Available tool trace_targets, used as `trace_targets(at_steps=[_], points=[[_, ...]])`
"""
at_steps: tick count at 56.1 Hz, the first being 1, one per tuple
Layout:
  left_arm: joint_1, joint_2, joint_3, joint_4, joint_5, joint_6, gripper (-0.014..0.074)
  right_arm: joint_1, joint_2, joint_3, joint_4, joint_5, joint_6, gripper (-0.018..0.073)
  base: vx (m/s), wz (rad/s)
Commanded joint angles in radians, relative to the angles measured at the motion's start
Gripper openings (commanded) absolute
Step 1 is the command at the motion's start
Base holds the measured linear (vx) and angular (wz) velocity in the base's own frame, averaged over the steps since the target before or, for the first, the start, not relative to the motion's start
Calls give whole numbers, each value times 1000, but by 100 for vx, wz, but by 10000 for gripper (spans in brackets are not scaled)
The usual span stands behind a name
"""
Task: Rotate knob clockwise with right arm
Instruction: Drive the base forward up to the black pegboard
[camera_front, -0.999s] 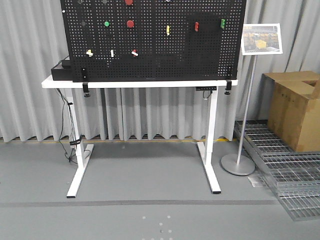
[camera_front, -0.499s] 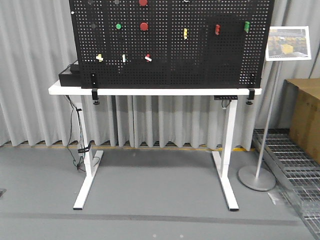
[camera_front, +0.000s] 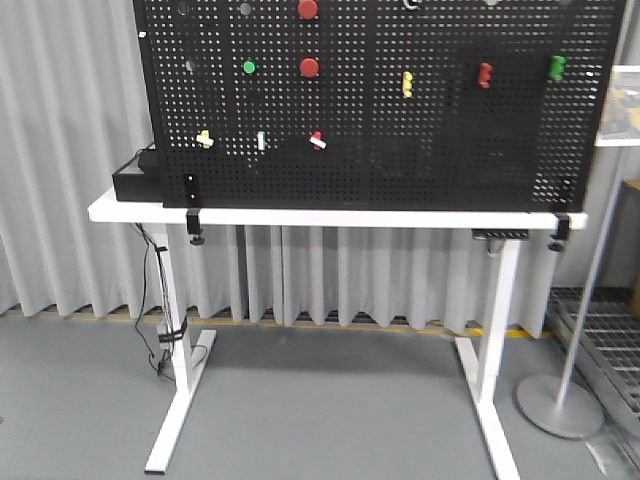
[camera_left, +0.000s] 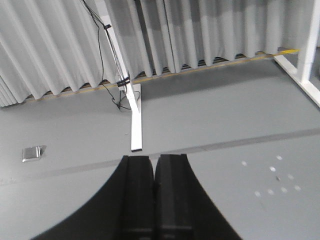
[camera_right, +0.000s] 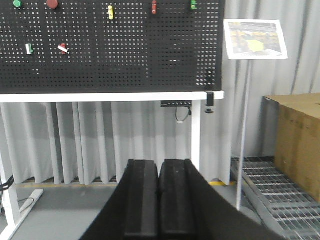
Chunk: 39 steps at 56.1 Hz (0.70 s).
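Note:
A black pegboard stands upright on a white table. It carries red round buttons, a green button, yellow, red and green handles, and three small knobs in a row: yellow, white-green and red-white. I cannot tell which one the task's knob is. My right gripper is shut and empty, well short of the board and below it. My left gripper is shut and empty over the grey floor. Neither gripper shows in the front view.
A sign on a pole stands right of the table, its round foot on the floor. A cardboard box and metal grating lie further right. A black box sits on the table's left end. Cables hang by the left leg.
The table and pegboard have grown larger in the front view and shifted right and down; the box and grating have mostly slid out of that view. The view has come closer.

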Motion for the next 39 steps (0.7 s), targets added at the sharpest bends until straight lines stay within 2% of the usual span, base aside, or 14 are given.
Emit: trace_targets(at_steps=[1, 39], points=[[-1, -11, 8, 0, -78, -11, -6, -8, -10, 5, -4, -84, -9, -9, 43, 9], [-1, -11, 8, 0, -78, -11, -6, -8, -10, 5, -4, -84, -9, -9, 40, 1]])
